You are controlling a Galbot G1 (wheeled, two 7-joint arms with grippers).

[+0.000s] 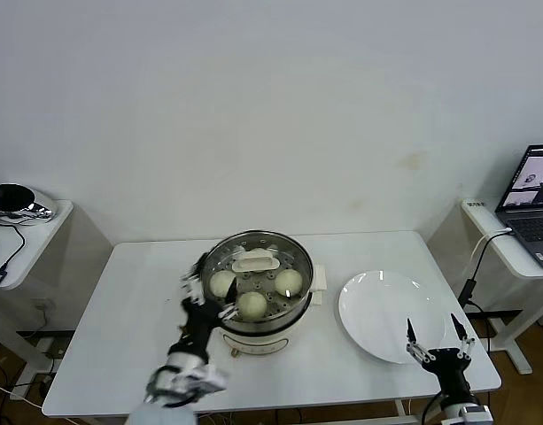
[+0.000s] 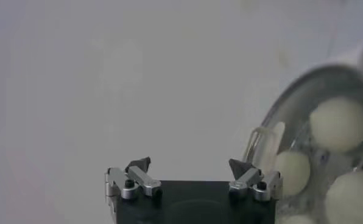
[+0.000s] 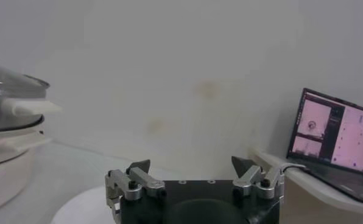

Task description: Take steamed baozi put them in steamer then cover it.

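The steamer [image 1: 258,329] stands in the middle of the table, its steel rim [image 2: 303,79] also showing in the left wrist view. The glass cover lies on it, its cream handle [image 1: 253,260] on top. Through the glass I see three baozi [image 1: 221,283] [image 1: 252,305] [image 1: 289,282]; they show too in the left wrist view [image 2: 340,123]. My left gripper [image 1: 209,295] [image 2: 189,164] hovers at the pot's left front rim, open and empty. My right gripper [image 1: 439,341] [image 3: 192,164] stands open and empty at the front right, by the plate.
A flat white plate [image 1: 386,314] lies right of the steamer. A laptop [image 1: 530,204] [image 3: 334,140] sits on a side table at the right, a cable hanging below it. Another side table with a shiny object [image 1: 14,202] stands at the left.
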